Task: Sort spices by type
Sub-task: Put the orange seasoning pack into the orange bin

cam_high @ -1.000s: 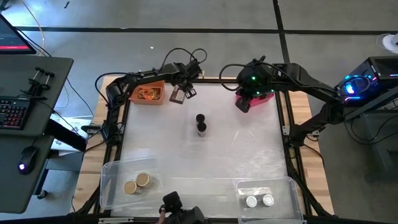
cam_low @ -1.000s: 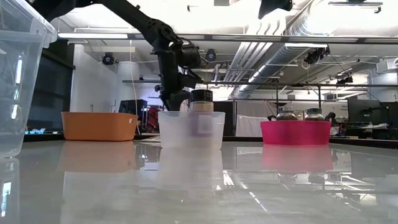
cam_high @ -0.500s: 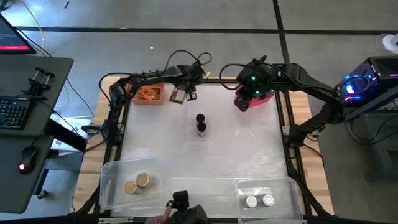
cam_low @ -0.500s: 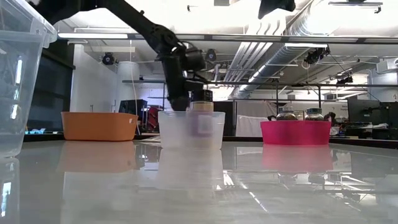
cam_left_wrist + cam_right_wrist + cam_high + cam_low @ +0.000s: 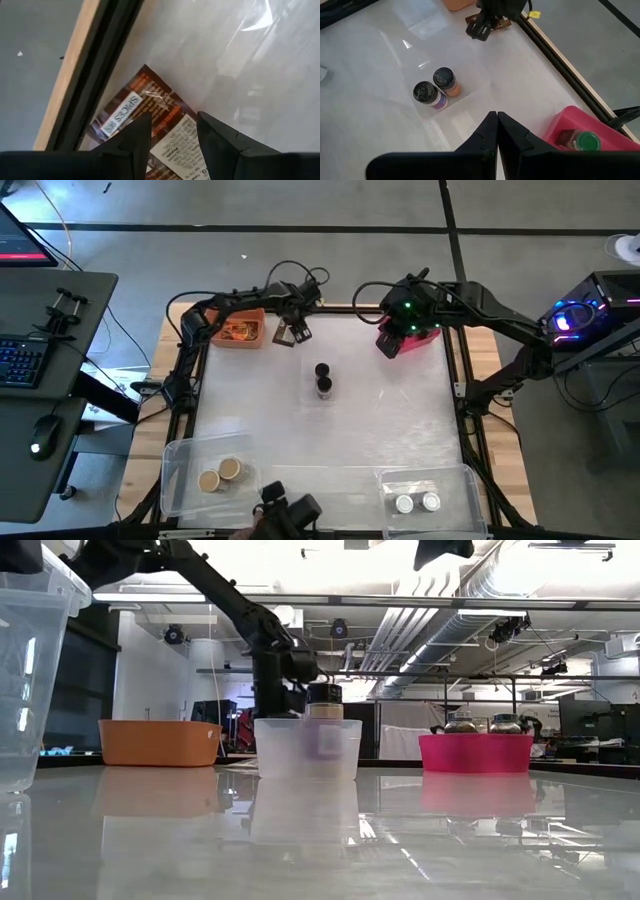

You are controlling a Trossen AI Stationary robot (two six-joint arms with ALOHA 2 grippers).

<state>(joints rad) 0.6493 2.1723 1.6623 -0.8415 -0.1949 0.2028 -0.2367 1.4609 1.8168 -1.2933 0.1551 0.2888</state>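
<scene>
A flat brown packet (image 5: 132, 107) marked "SPICES" lies on the table by the far edge, right of the orange bin (image 5: 240, 330). My left gripper (image 5: 291, 334) hangs over it, open, one finger on each side (image 5: 173, 121). Two dark-capped jars (image 5: 323, 378) stand in a small clear tub (image 5: 307, 748) at mid-table. My right gripper (image 5: 390, 345) is shut and empty (image 5: 496, 120) beside the pink bin (image 5: 425, 335), which holds jars, one green-capped (image 5: 585, 141). Tan-capped jars (image 5: 220, 475) and white-capped jars (image 5: 417, 502) sit in the near tubs. My left gripper's open fingers (image 5: 142, 130) point down over the packet's label end (image 5: 172, 145). I cannot tell whether they touch it. The packet lies flat on the table.
The black table frame (image 5: 95, 75) runs close behind the packet. An orange packet lies in the orange bin (image 5: 238, 330). Large clear tubs stand at the near left (image 5: 175, 480) and near right (image 5: 465, 480). A dark device with a hand shows at the near edge (image 5: 285, 515).
My left gripper has come down toward the table, staying over the packet by the far edge. The dark device at the near edge has shifted about.
</scene>
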